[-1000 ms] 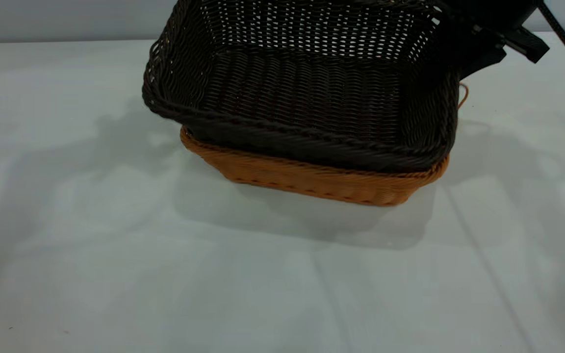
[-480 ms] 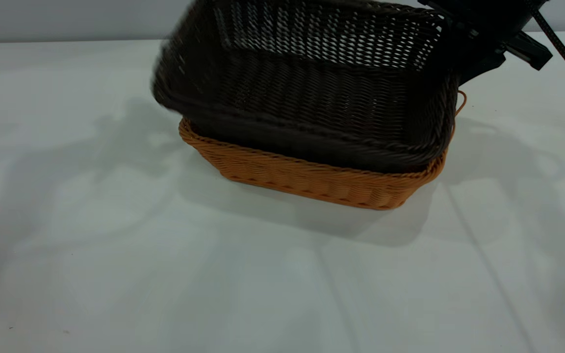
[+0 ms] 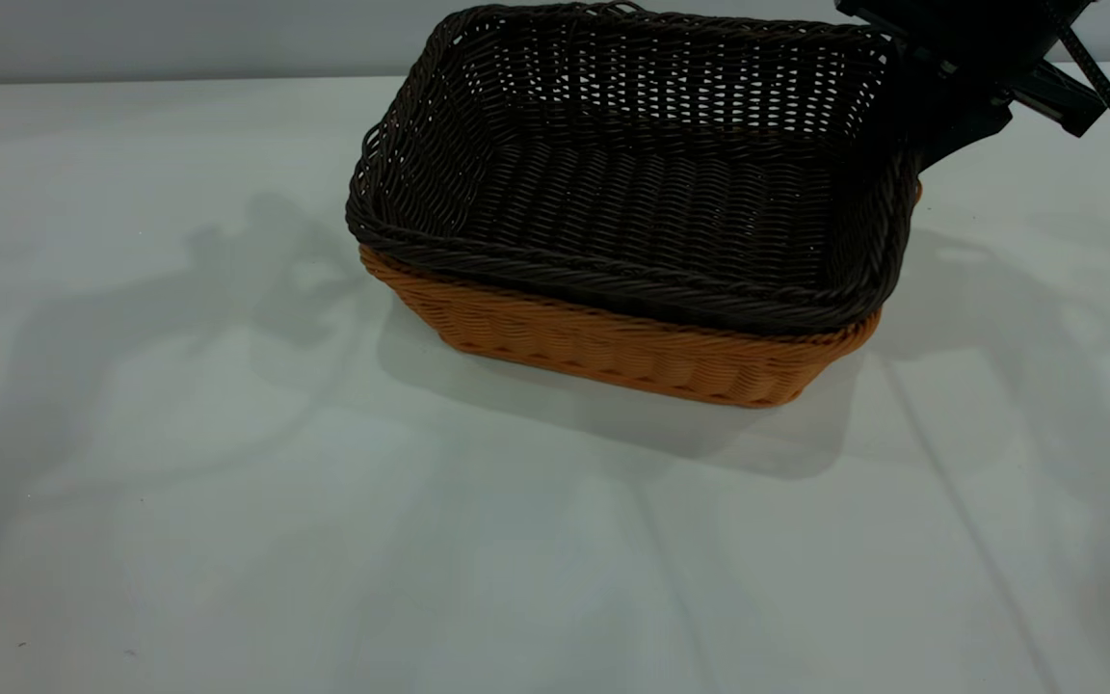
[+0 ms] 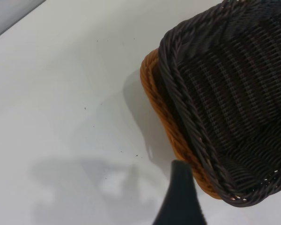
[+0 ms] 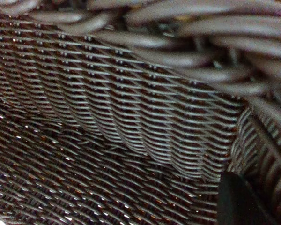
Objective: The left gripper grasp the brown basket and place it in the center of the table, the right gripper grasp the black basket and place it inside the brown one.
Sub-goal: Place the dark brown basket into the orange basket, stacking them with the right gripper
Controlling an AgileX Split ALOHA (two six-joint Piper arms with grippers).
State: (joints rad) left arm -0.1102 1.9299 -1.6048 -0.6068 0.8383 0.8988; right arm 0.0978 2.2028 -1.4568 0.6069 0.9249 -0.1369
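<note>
Plain white table (image 3: 227, 540), pale wall behind far edge. Black basket (image 3: 642, 193) nested in brown basket (image 3: 613, 347) toward far edge; right gripper (image 3: 940, 125) clamped on black rim.

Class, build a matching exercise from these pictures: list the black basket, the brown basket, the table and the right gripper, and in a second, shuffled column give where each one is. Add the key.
1 black basket
2 brown basket
3 table
4 right gripper

A under both baskets
B at the dark basket's far right corner
C nested in the other basket
D resting on the white tabletop, holding the other basket

Pairs: 1-C, 2-D, 3-A, 4-B
</note>
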